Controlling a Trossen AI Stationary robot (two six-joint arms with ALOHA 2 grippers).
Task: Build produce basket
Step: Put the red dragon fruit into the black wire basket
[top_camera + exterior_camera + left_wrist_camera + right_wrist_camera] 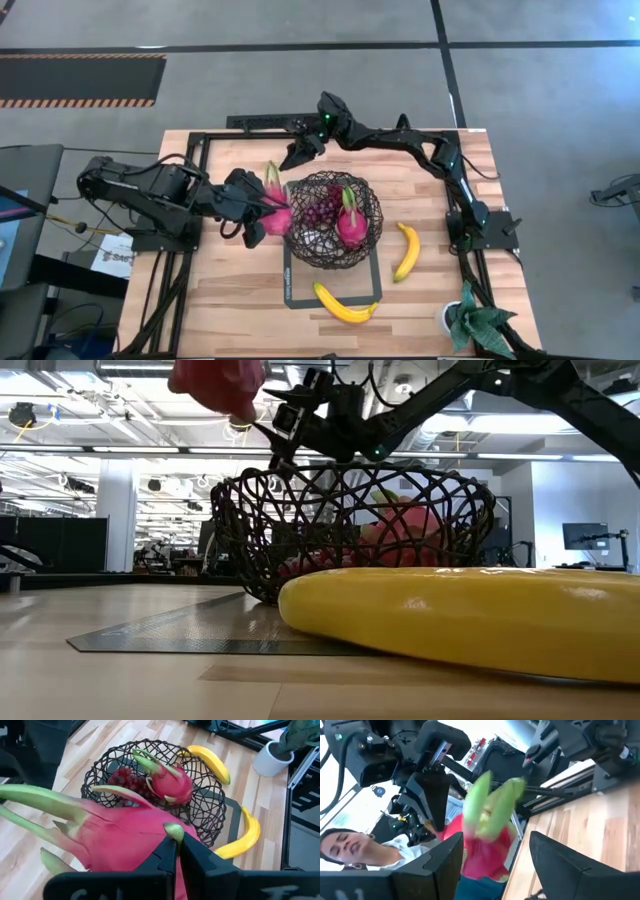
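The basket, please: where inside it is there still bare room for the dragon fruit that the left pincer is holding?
Inside the basket, the near-left part is bare; grapes and a dragon fruit crowd the far and right. The left pincer holds its fruit at the left rim.

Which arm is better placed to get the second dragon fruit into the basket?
Left. Its end effector already grips the dragon fruit at the basket rim. The right end effector hangs empty and open behind the basket.

Grapes (318,211) and dragon fruit (350,222) inside basket (300,245)
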